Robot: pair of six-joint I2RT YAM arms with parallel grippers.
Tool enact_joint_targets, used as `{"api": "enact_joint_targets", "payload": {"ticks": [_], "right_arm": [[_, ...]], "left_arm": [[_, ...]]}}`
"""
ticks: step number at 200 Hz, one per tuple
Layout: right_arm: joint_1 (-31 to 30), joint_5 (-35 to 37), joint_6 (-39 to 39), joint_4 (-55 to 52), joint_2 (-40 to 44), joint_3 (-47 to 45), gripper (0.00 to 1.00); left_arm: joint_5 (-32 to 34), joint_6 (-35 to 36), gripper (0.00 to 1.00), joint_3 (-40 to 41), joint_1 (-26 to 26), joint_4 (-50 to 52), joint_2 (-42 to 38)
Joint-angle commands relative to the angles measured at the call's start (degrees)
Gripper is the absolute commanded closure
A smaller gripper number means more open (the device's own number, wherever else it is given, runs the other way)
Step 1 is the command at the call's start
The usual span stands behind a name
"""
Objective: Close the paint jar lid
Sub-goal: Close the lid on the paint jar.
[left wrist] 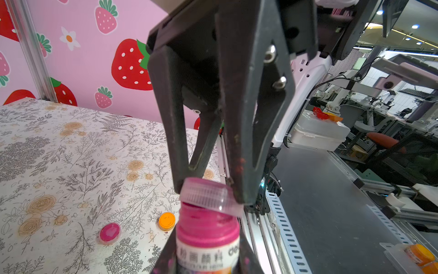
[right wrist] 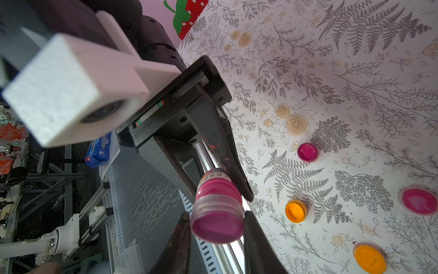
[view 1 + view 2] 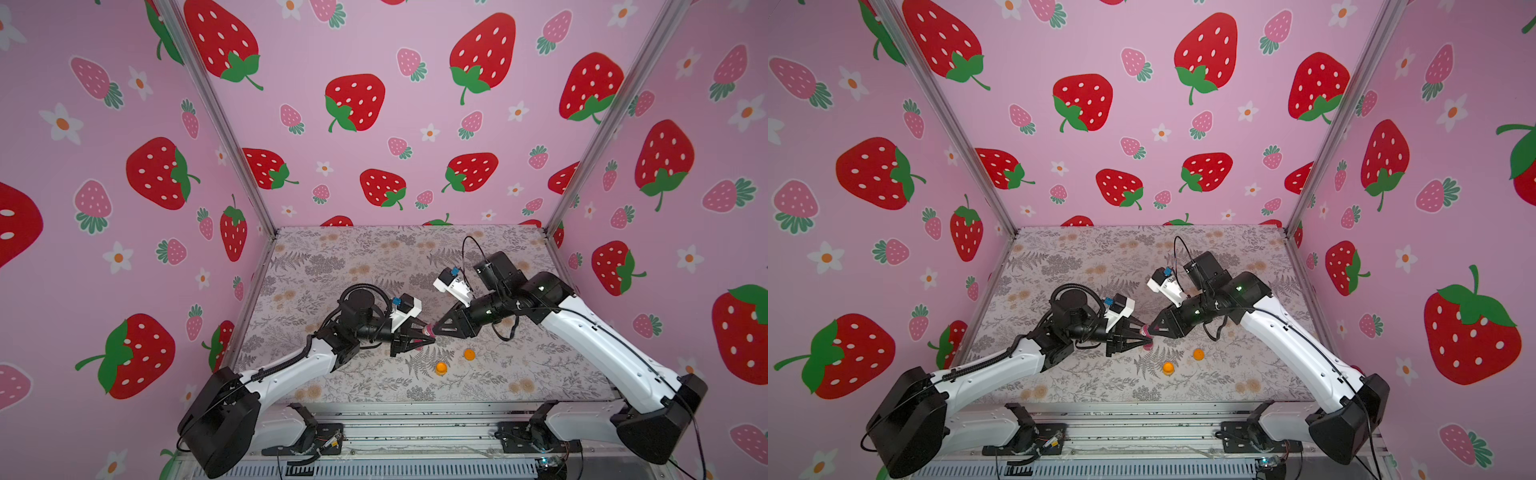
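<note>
Two grippers meet above the table (image 3: 332,266); the left gripper (image 3: 429,336) is clamped on the body of the magenta paint jar (image 1: 207,233); the right gripper (image 2: 216,233) is clamped on the translucent lid (image 1: 209,195), which sits tilted on the jar's neck, not seated flat; an orange cap (image 1: 166,221) and a magenta disc (image 1: 109,233) lie on the table nearby.
</note>
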State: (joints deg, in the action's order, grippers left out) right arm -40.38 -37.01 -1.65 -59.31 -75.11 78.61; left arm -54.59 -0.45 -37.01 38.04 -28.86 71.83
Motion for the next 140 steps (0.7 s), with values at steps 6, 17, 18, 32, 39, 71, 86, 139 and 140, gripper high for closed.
{"api": "enact_joint_targets", "payload": {"ticks": [6, 17, 18, 32, 39, 71, 86, 139, 140], "right_arm": [[-1.46, -1.97, 0.23, -3.11, -3.2, 0.62, 0.83], [-1.46, -2.18, 0.41, -3.01, -4.09, 1.6, 0.83], [-1.5, -2.18, 0.46, -3.01, -4.22, 1.62, 0.83], [-1.46, -2.23, 0.89, -3.59, -5.24, 3.02, 0.83], [-1.46, -2.26, 1.18, -4.08, -5.62, 3.59, 0.83], [-1.46, -2.14, 2.75, -6.93, -7.56, 6.31, 0.83], [-1.46, -2.8, 3.94, -8.19, -8.48, 7.44, 0.83], [-1.59, -0.65, 4.42, -13.72, -13.13, 14.39, 0.84], [-1.57, -0.63, 4.35, -13.81, -13.22, 14.56, 0.84]], "left_arm": [[0.75, 0.36, 1.0, -5.09, 0.42, -7.8, -0.95], [0.93, 1.02, 1.0, -5.0, 0.95, -7.05, -0.82], [0.95, 1.13, 1.0, -5.0, 1.06, -6.93, -0.77], [1.15, 2.39, 1.0, -5.26, 1.64, -4.94, -0.74], [1.26, 2.93, 1.0, -5.18, 1.83, -4.34, -0.79], [1.76, 4.79, 1.0, -5.08, 2.47, -1.86, -1.62], [2.35, 5.79, 1.0, -4.85, 2.8, -0.91, -2.04], [4.01, 8.48, 1.0, -4.31, 3.66, 2.52, -3.62], [3.94, 8.55, 1.0, -4.3, 3.68, 2.55, -3.67]]}}
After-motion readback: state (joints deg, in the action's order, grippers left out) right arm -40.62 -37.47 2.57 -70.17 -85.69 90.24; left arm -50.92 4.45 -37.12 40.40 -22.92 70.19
